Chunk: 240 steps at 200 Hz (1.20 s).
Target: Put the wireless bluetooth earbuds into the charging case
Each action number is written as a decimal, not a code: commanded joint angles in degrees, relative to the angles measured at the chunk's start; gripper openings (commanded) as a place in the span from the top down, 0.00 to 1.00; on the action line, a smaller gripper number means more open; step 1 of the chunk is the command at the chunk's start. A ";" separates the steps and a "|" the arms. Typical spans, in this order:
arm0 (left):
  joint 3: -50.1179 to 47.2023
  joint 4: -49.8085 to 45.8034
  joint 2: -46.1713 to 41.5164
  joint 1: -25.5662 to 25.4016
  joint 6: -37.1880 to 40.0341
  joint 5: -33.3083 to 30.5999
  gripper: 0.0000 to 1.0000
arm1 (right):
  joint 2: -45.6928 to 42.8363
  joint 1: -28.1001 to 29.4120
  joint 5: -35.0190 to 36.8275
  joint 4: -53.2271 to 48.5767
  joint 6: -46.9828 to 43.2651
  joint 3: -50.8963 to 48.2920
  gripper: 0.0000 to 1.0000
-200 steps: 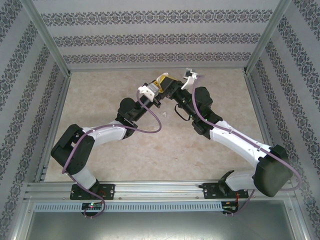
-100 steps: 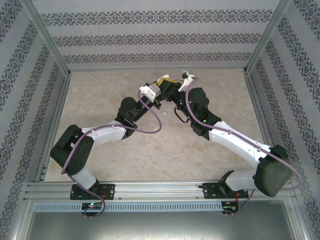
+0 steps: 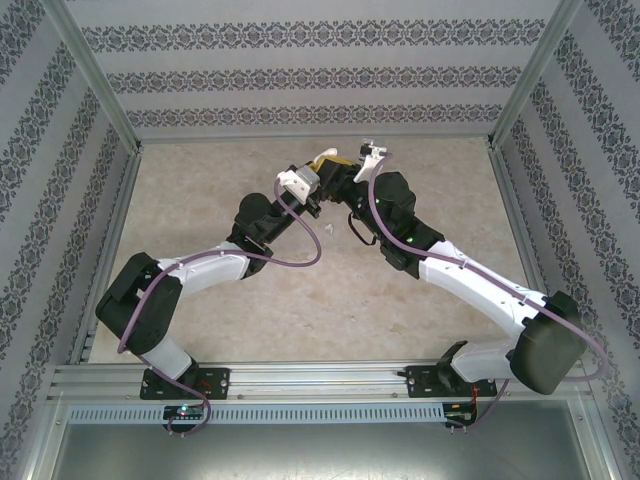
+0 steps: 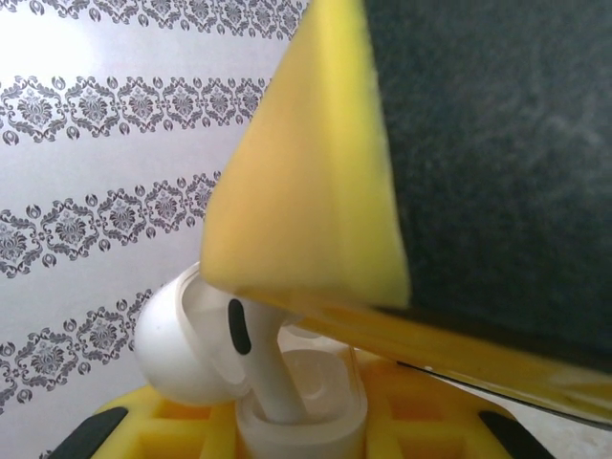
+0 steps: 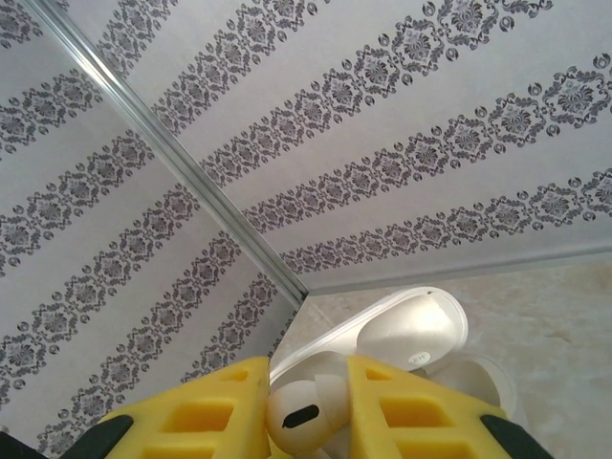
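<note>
- Risking a jam by pushing the earbud down tilted, or dropping it from the right gripper, now clenching its head.
- Risking a twist of the case inside the left gripper, now clamping it.
- Holding the case open, lid up; receiving only the stem tip in one well, not seating yet; hiding the second well.

Lab cell: alu frame, patterned walls.
</note>
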 commanded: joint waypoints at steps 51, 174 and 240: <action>1.46 4.69 -4.80 -0.38 -1.40 1.75 1.00 | 0.32 0.84 3.31 -7.67 1.08 0.93 0.65; 0.80 4.07 -5.51 -0.38 -1.62 1.67 1.00 | -0.32 0.51 5.88 -8.71 1.62 2.29 0.38; -1.48 5.46 -6.35 0.30 -1.88 -1.39 1.00 | -8.75 -1.68 4.48 -10.99 1.41 1.90 0.25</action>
